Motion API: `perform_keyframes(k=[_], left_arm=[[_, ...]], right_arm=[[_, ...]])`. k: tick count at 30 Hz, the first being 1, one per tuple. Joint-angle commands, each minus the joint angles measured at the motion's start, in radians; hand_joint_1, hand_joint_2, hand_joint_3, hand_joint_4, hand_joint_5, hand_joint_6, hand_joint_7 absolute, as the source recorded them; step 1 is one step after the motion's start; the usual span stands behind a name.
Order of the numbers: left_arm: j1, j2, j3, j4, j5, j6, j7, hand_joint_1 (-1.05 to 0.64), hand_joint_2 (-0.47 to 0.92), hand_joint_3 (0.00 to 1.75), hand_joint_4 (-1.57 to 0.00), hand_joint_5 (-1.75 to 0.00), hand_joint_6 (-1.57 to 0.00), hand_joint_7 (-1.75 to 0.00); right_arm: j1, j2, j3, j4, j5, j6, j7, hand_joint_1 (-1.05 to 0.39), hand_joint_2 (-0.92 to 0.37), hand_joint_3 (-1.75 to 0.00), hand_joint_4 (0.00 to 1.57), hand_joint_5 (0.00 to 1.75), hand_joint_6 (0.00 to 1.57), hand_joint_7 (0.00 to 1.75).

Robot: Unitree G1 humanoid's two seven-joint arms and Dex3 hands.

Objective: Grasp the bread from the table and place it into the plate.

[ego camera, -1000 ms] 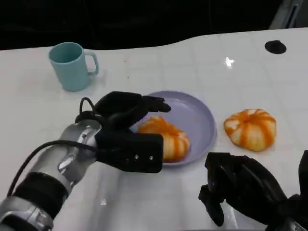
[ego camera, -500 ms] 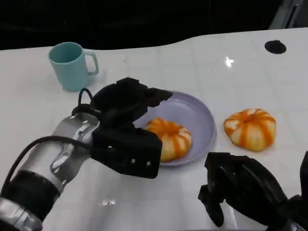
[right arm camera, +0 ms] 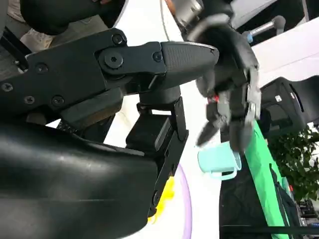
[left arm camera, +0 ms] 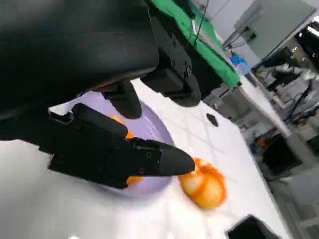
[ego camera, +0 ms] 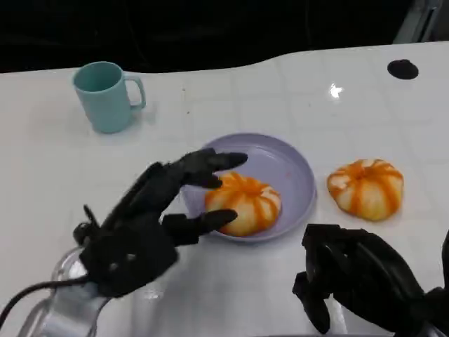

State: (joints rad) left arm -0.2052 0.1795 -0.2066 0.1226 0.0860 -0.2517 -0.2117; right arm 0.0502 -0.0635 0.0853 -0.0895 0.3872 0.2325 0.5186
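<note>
I am looking over a white table, darkness lying beyond its far edge, a light glare shining far right.

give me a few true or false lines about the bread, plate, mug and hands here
1. One bread lies in the purple plate. True.
2. The left hand grips that bread. False: its fingers are spread and hold nothing.
3. A second bread lies on the table, outside the plate. True.
4. The teal mug lies tipped over. False: it stands upright.
5. The right hand holds the second bread. False: it is apart from it, nearer the table's front edge.
</note>
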Motion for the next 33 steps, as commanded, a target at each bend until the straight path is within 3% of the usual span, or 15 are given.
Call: perform_keyframes(k=[1,4,10,21,33], left_arm=[[0.102,-0.009,0.056,-0.131,-0.140,0.092,-0.052,-0.56,0.92,0.39,-0.42,-1.67,-0.48,-1.23],[0.169,-0.020,0.069,-0.218,-0.194,0.156,-0.062,-0.54,0.92,0.42,-0.53,-1.74,-0.49,-1.48],[0.331,-0.030,0.076,-0.397,-0.350,0.348,-0.095,-0.56,0.92,0.48,-0.60,-1.75,-0.41,-1.73],[0.464,-0.147,0.091,-0.352,-0.475,0.316,-0.123,-0.62,0.92,0.39,-0.71,-1.75,-0.53,-1.75],[0.402,-0.164,0.135,-0.193,-0.498,0.274,-0.227,-0.61,0.92,0.32,-0.82,-1.75,-0.60,-1.75]], right_arm=[[-0.004,-0.017,-0.014,0.000,0.003,-0.004,0.005,-0.92,-0.92,-0.37,1.27,1.63,1.09,1.55],[-0.007,-0.019,-0.014,0.003,0.003,-0.003,0.006,-0.92,-0.92,-0.37,1.27,1.63,1.09,1.55],[-0.007,-0.019,-0.012,0.002,0.006,0.001,0.007,-0.92,-0.92,-0.37,1.27,1.63,1.09,1.55],[-0.006,-0.033,-0.031,-0.001,0.032,0.012,0.023,-0.91,-0.92,-0.37,1.27,1.63,1.08,1.55],[-0.027,-0.027,-0.032,0.028,0.010,-0.003,0.022,-0.92,-0.92,-0.38,1.28,1.62,1.09,1.55]])
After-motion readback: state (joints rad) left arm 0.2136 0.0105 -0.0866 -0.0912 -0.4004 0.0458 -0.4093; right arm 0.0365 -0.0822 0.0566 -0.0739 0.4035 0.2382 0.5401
